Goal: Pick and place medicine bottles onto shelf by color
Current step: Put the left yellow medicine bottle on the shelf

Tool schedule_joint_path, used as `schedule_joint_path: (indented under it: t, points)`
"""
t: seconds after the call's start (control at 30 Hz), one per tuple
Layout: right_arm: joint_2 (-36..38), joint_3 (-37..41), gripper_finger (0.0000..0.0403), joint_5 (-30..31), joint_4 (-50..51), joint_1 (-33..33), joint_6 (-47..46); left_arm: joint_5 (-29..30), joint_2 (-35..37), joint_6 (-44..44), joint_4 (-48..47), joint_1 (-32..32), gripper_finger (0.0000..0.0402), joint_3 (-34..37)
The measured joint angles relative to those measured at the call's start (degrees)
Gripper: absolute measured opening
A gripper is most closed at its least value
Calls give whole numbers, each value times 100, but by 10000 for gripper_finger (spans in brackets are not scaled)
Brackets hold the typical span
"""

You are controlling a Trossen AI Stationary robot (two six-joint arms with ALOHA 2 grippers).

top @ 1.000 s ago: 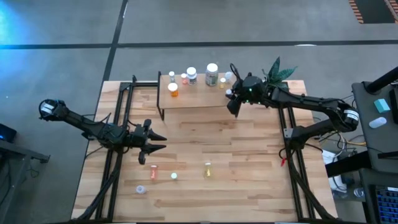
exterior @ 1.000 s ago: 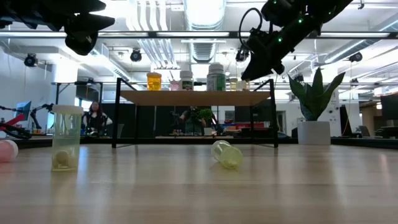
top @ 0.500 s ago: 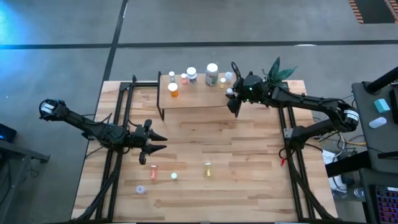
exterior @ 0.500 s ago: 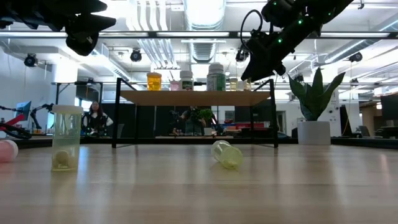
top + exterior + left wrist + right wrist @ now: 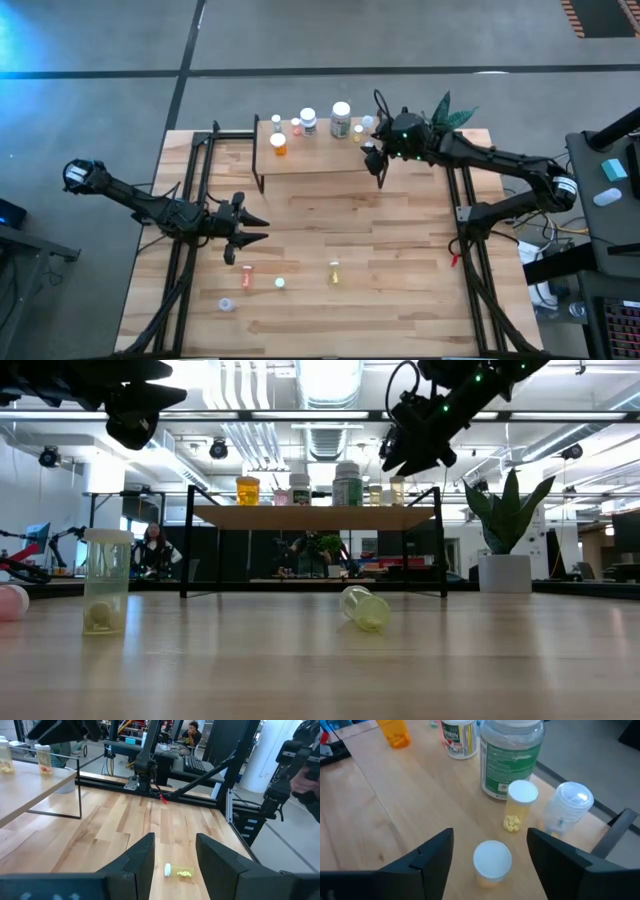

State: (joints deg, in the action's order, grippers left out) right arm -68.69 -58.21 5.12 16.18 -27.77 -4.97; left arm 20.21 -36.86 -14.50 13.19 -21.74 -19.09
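The shelf (image 5: 310,158) stands at the table's far side and carries several bottles: an orange one (image 5: 279,143), a white one (image 5: 308,120), a large green-labelled one (image 5: 341,118), a yellow one (image 5: 518,807) and a clear one (image 5: 568,807). My right gripper (image 5: 374,160) is open above the shelf's right end. A white-capped bottle (image 5: 491,862) stands on the shelf between its fingers, clear of both. My left gripper (image 5: 258,229) is open and empty above the table's left half. In the left wrist view (image 5: 175,840) a yellow bottle (image 5: 180,871) lies on the table below it.
On the table's near half are a pink bottle (image 5: 247,274), a clear one (image 5: 280,283), the lying yellow one (image 5: 334,270) and a pale one (image 5: 226,304). A potted plant (image 5: 445,112) stands right behind my right gripper. Black frame rails (image 5: 190,200) run along both table sides.
My right gripper has risen a little and drawn toward the table's far edge over the shelf's right end. The white-capped bottle below it has stayed standing on the shelf.
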Motion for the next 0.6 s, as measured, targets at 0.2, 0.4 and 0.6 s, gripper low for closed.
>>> schedule_joint_path:
  t: [0.2, 0.4, 0.6]
  points:
    - [2, -483, 255, 297, 787, 2, 109, 0, -14, -4, 2, 0, 127, 0]
    - [235, -757, 252, 300, 964, 188, 111, 0, -14, 14, -4, 0, 127, 0]
    - [890, -431, 251, 299, 537, 723, 108, 2, -11, 22, 13, -2, 127, 0]
